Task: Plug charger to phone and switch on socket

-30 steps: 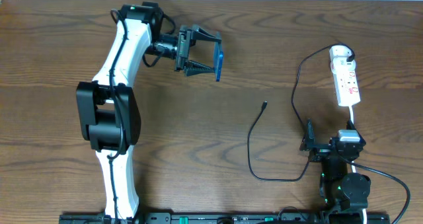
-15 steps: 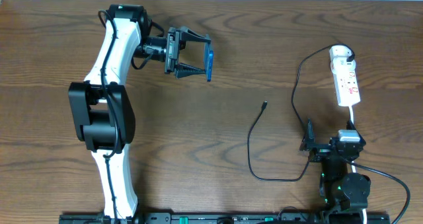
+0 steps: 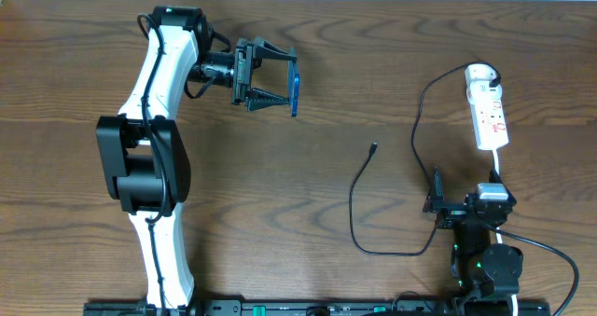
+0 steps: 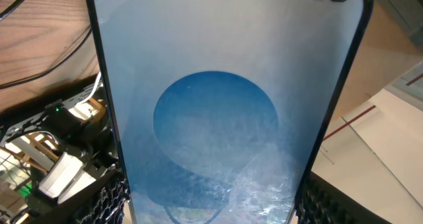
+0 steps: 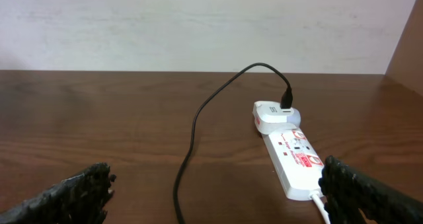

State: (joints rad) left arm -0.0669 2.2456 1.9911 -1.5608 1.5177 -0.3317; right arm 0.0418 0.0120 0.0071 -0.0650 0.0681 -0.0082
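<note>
Left tool (image 3: 285, 79) first: it's clamped on the phone (image 3: 295, 89), one finger on each long edge, and the handset is lifted off the bench (image 3: 308, 260) about midway across, edge-on to the overhead camera so I only get a thin blue sliver. On my left wrist feed the phone (image 4: 225, 118) fills almost the whole view, light blue screen with a darker blue disc facing the lens, and the dark ribbed fingers (image 4: 106, 201) peek out at both bottom corners. Over to the right tool (image 3: 436, 200): it sits low near my edge of the bench, jaws spread wide with nothing gripped, and on its own feed the fingertips (image 5: 73, 194) stand far apart at the frame corners. Moving outward, the charger (image 3: 353, 199) lies loose on the wood, its small plug end at mid-bench, well apart from the phone. The cable loops toward me, passes beside the right tool and arcs up to the socket (image 3: 489, 106). On the right wrist view the charger (image 5: 198, 118) runs into the round white head at the far end of the socket (image 5: 297, 161). Red markings show on the strip, but I can't tell how the switches sit.
</note>
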